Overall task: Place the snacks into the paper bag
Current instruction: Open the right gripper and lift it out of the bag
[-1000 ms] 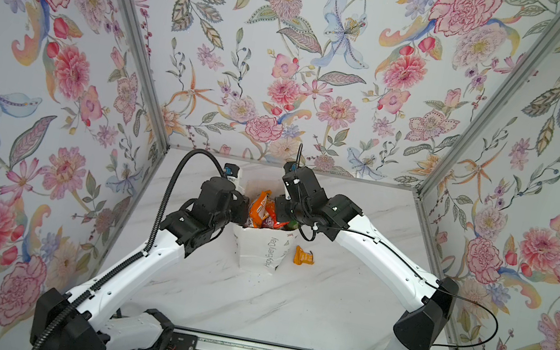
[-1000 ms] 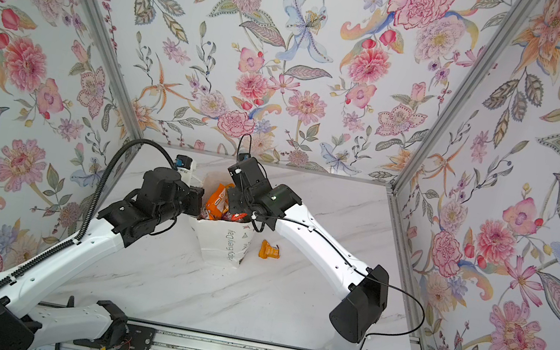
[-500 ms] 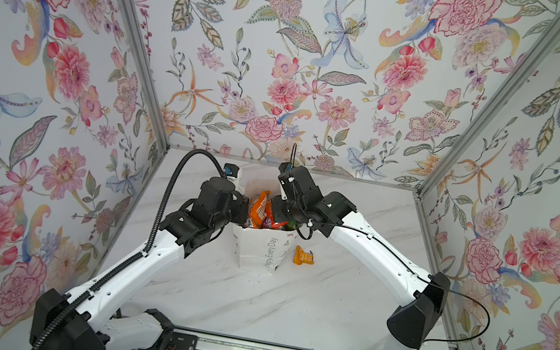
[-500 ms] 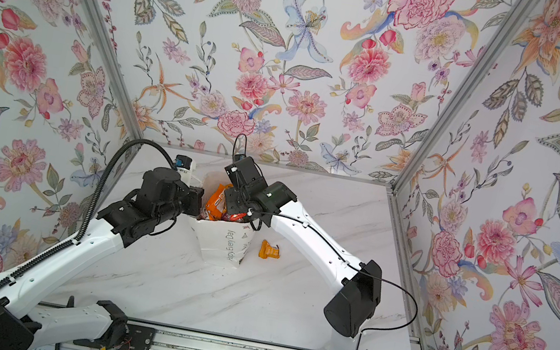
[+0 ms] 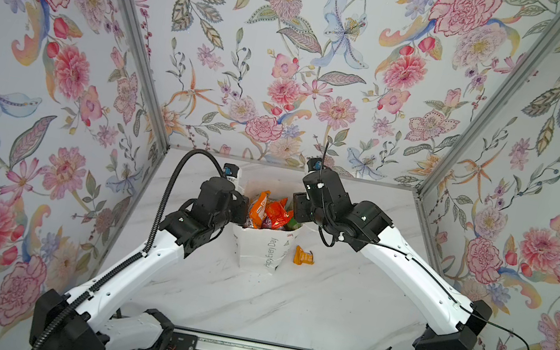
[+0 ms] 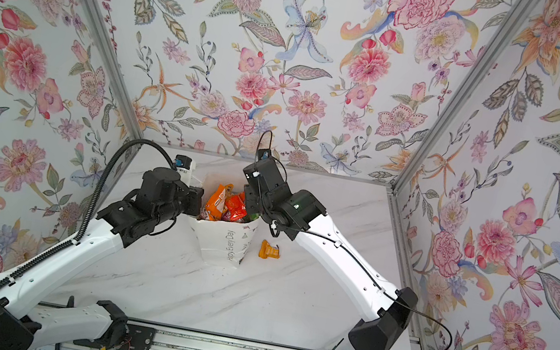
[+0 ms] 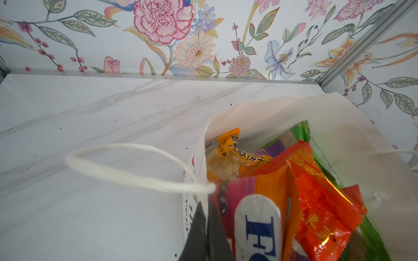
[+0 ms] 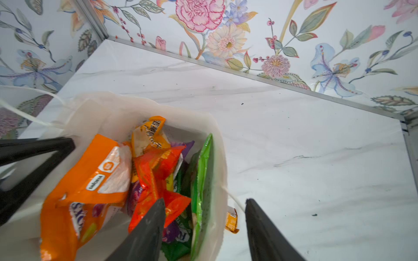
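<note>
and here's the paper bag point(image 5: 263, 251), standing upright toward the back edge of the table point(image 5: 286, 309), about midway across, mouth up and the lettered side facing the front edge. it's stuffed: an orange fox's bag point(image 8: 83, 187), an orange-red sachet point(image 8: 158, 176) and the green chips bag point(image 8: 202, 180) all poke up at the rim.

the left claw point(image 7: 205, 217) is pinched tight on the bag's left wall near the string handle point(image 7: 126, 167), bracing it. the right claw point(image 8: 204, 201) hangs over the bag's right rim with its jaws apart and nothing in them, one finger above the snacks inside, one out past the wall.

one to go by the look of it: a loose orange sachet point(image 5: 304, 256) lies on the table just beside the bag's base, on its right side, not touching it in both top views. from the right claw it sits down and outward, beyond the bag wall; in the right wrist view it peeks out between the two fingers. the right arm is plainly the nearer one, and the left is busy anyway.

the sachet looks crumpled and partly hidden from the wrist, so its long axis is hard to call.
</note>
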